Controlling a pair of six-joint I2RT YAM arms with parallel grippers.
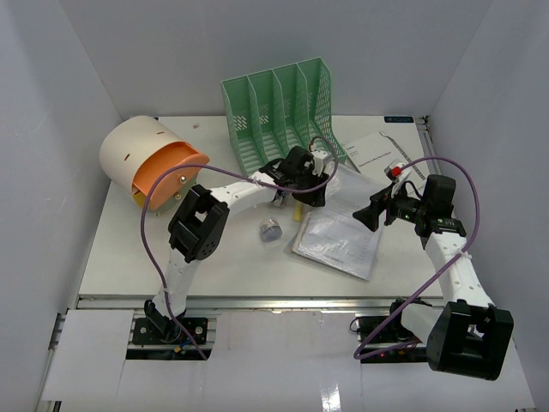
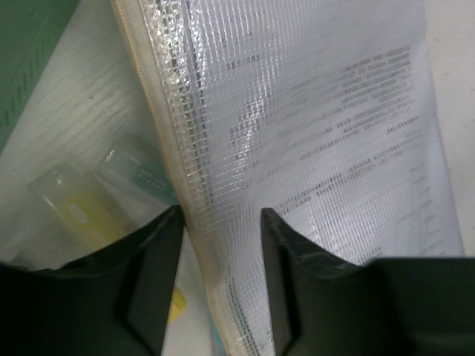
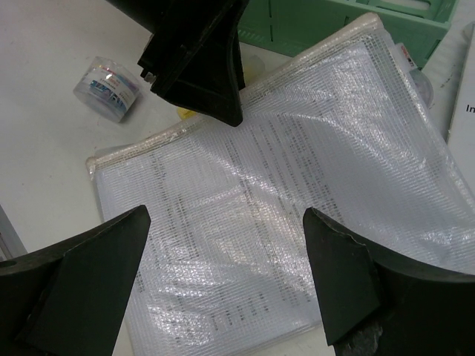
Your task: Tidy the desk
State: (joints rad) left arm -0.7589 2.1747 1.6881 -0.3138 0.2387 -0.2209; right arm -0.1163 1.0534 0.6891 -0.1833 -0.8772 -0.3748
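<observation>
The white desk (image 1: 129, 249) holds a clear mesh zip pouch (image 1: 339, 245) with printed sheets inside, lying near the middle. My left gripper (image 1: 300, 190) is at the middle of the pouch's left edge. In the left wrist view my left gripper (image 2: 219, 215) is open, its jaws either side of the pouch's zip edge (image 2: 185, 185) with a gap only on the right. My right gripper (image 1: 364, 215) hovers over the pouch. In the right wrist view my right gripper (image 3: 226, 222) is wide open and empty above the pouch (image 3: 297, 170); the left gripper's fingers (image 3: 197, 59) show at the pouch's top edge.
A green mesh file rack (image 1: 283, 112) stands at the back, with a white and orange round container (image 1: 150, 159) to its left. A small round roll (image 1: 270, 230) and a yellow item (image 1: 298, 215) lie left of the pouch. Papers (image 1: 382, 154) lie back right.
</observation>
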